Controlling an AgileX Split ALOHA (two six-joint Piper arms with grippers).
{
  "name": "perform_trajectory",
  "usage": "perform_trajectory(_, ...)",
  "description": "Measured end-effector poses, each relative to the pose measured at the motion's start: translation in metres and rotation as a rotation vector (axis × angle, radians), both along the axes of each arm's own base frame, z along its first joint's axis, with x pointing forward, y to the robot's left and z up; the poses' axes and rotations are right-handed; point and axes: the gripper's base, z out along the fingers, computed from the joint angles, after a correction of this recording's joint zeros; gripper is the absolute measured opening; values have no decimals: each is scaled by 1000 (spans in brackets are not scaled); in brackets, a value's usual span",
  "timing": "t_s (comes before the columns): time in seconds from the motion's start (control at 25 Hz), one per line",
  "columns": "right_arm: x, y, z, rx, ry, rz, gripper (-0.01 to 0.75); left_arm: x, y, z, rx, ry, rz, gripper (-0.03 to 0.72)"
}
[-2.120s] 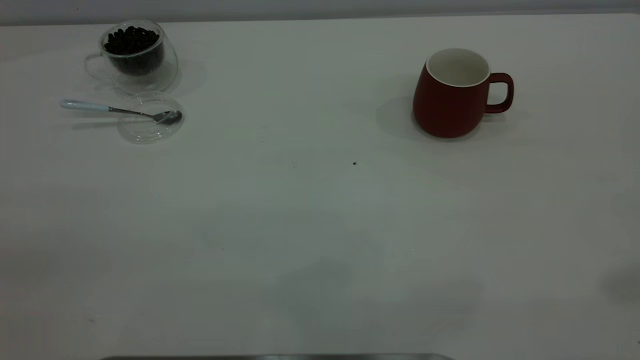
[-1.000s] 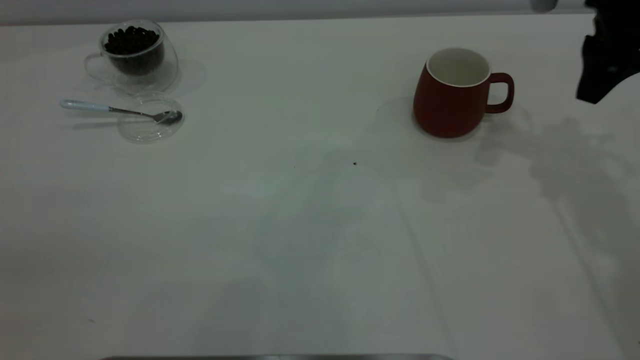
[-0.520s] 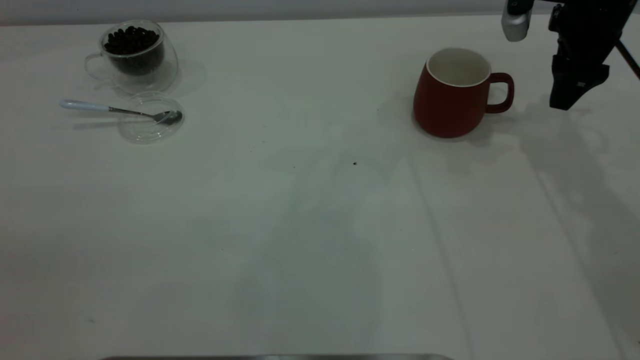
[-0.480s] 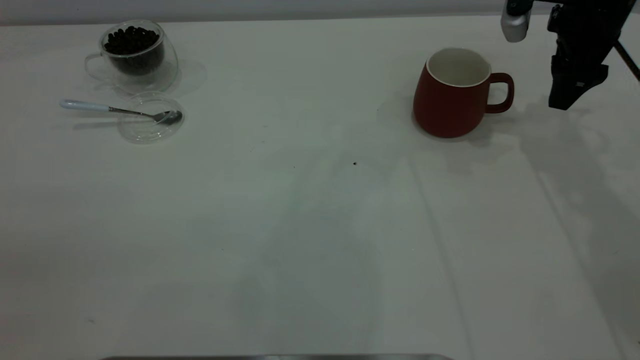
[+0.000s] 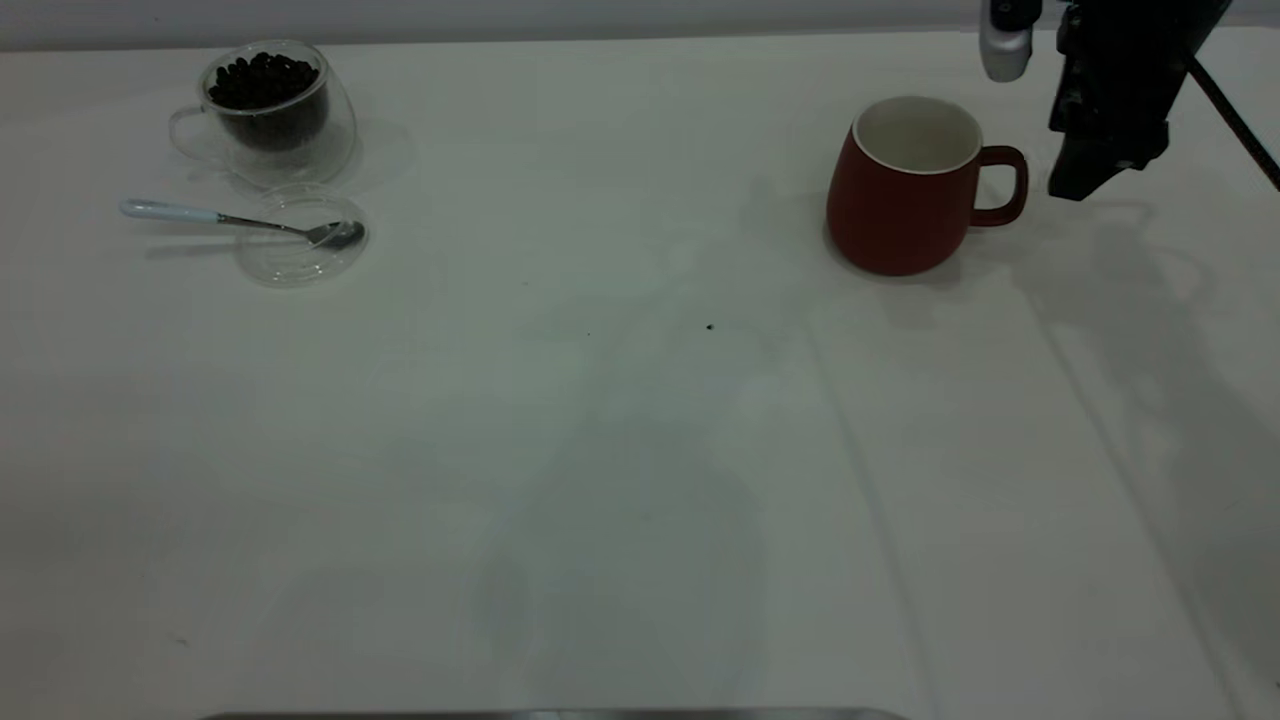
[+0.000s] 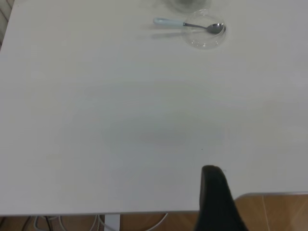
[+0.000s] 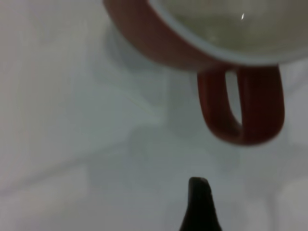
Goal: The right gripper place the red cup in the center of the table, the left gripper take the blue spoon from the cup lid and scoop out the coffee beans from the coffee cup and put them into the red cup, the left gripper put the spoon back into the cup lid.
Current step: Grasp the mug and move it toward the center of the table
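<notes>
Since 0.5 s ago the right tool point(image 5: 1085, 180) has shifted closer to the red cup point(image 5: 905, 190), now just beside its handle, apart; whether it is released or clenched I cannot tell; the cup stands upright on the worktop point(image 5: 600, 450); farther left, the blue spoon point(image 5: 230, 220) rests in the cup lid point(image 5: 295, 262); behind it the coffee cup point(image 5: 265, 110) holds the coffee beans point(image 5: 262, 80).

— So where are we, a kitchen?
— No, a test room or lab. One big bare white worktop point(image 5: 640, 450), a plain grey wall behind it, and a black robot arm hanging over the far right corner.
— And below?
— Wood-look flooring past the worktop's edge, with loose cables point(image 6: 72, 224) trailing underneath. That's a rig setup, not a home.
</notes>
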Motion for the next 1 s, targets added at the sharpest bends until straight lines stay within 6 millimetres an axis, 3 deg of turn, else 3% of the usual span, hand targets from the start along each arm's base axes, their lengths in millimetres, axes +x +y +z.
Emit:
perform_trajectory(0.28,3,7,-10,23,-4,33,590,0,0,0,0,0,0,518)
perform_trajectory(0.56,2,32,-9,33,-30,95,590,0,0,0,0,0,0,518)
perform_trajectory(1.0,0,47,-9,45,-33,118,590,0,0,0,0,0,0,518)
